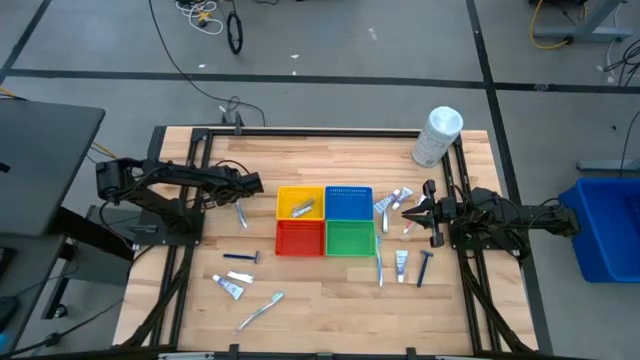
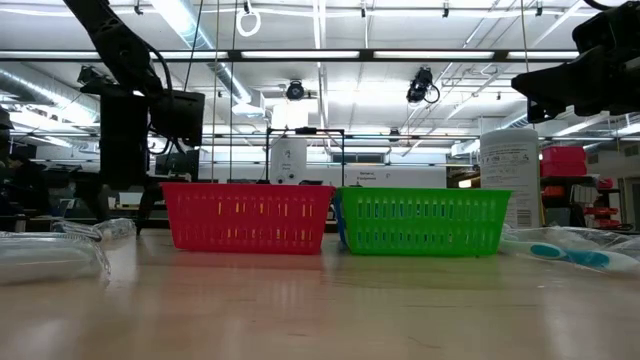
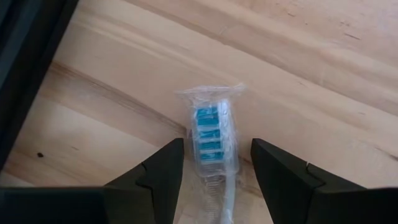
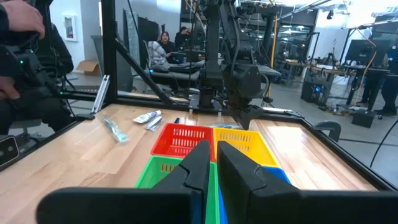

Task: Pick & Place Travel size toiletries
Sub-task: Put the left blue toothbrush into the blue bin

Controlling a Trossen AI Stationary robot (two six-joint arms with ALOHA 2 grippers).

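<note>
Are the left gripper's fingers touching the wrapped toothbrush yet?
Apart. The left wrist view shows the open left gripper straddling the wrapped toothbrush, with bare wood visible between each finger and the wrapper.

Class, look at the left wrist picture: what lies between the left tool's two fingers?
A wrapped toothbrush with blue bristles lies on the wooden table, between the left tool's open fingers.

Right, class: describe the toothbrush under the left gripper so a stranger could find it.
Start at the four coloured baskets mid-table, then look left of the yellow one. The wrapped toothbrush lies there between the open left gripper fingers, apart from the other items nearer the table's front.
</note>
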